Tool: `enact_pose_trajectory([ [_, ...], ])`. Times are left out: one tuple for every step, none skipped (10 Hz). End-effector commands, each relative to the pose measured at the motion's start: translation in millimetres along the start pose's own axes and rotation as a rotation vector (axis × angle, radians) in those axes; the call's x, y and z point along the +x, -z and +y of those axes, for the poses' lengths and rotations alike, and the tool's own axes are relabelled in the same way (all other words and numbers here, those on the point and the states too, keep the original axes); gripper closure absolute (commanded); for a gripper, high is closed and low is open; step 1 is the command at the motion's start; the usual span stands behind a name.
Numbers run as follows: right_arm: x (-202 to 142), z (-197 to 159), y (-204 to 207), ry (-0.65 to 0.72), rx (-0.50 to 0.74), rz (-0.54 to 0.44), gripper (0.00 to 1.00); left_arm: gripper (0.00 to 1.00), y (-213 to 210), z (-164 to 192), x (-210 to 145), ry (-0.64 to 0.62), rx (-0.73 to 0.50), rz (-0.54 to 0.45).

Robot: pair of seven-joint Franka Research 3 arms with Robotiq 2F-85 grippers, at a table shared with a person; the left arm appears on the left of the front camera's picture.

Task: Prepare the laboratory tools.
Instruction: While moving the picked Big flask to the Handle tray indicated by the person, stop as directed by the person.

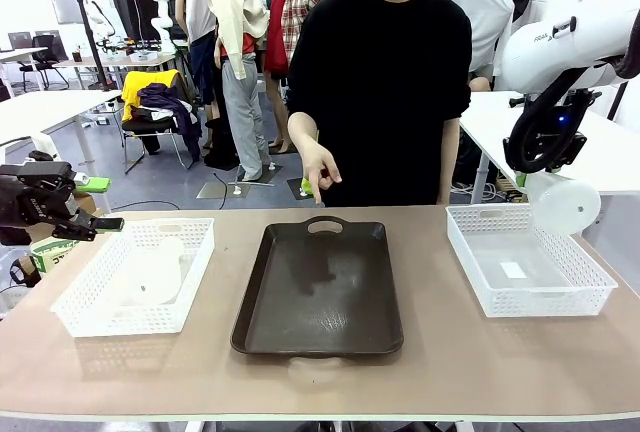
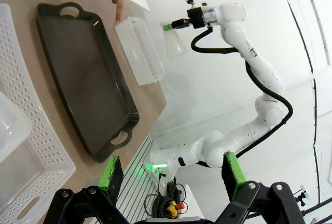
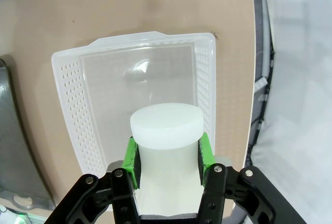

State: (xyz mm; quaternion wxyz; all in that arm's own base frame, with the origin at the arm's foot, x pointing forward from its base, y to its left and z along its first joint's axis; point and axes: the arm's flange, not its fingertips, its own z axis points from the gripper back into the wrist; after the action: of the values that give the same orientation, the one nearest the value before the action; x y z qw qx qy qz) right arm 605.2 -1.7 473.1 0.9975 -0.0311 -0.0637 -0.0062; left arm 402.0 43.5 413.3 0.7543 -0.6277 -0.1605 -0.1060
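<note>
One frosted-white flask [image 1: 566,206] hangs in the air over the right white basket [image 1: 590,297], its flat base turned toward the front camera. My right gripper [image 3: 167,155] is shut on its neck [image 3: 166,125], green pads on both sides. From the left wrist, this flask [image 2: 175,43] shows far off in the right gripper [image 2: 171,25]. A second flask [image 1: 150,274] lies on its side in the left white basket [image 1: 90,324]. My left gripper [image 1: 100,205] hovers at the table's left edge beside that basket, open with nothing between its fingers [image 2: 112,175].
A dark brown tray [image 1: 318,292] with handles lies mid-table between the baskets. A person stands at the far side, one hand [image 1: 320,174] pointing down just beyond the tray's far handle. The right basket [image 3: 78,110] holds a small paper slip [image 1: 513,270].
</note>
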Motion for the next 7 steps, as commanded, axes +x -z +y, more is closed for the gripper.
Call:
enact_pose_trajectory([
  [1,0,0,0.009,0.000,0.000,1.00,0.00,-2,-1,-1,0.007,-0.006,0.003],
  [1,0,0,0.009,0.000,0.000,1.00,0.00,-2,-1,-1,0.007,-0.006,0.003],
  [1,0,0,0.009,0.000,0.000,1.00,0.00,-2,-1,-1,0.007,-0.006,0.003],
  [0,0,0,0.000,0.000,0.000,1.00,0.00,-2,-1,-1,0.007,-0.006,0.003],
  [-3,9,-12,0.000,-0.019,-0.003,1.00,0.00,-2,-1,-1,0.007,-0.006,0.003],
  [-6,18,-29,0.000,-0.025,-0.023,1.00,0.00,-2,-1,-1,0.007,-0.006,0.003],
  [-11,29,-52,0.004,-0.027,-0.056,1.00,0.00,-2,-1,-1,0.007,-0.006,0.003],
])
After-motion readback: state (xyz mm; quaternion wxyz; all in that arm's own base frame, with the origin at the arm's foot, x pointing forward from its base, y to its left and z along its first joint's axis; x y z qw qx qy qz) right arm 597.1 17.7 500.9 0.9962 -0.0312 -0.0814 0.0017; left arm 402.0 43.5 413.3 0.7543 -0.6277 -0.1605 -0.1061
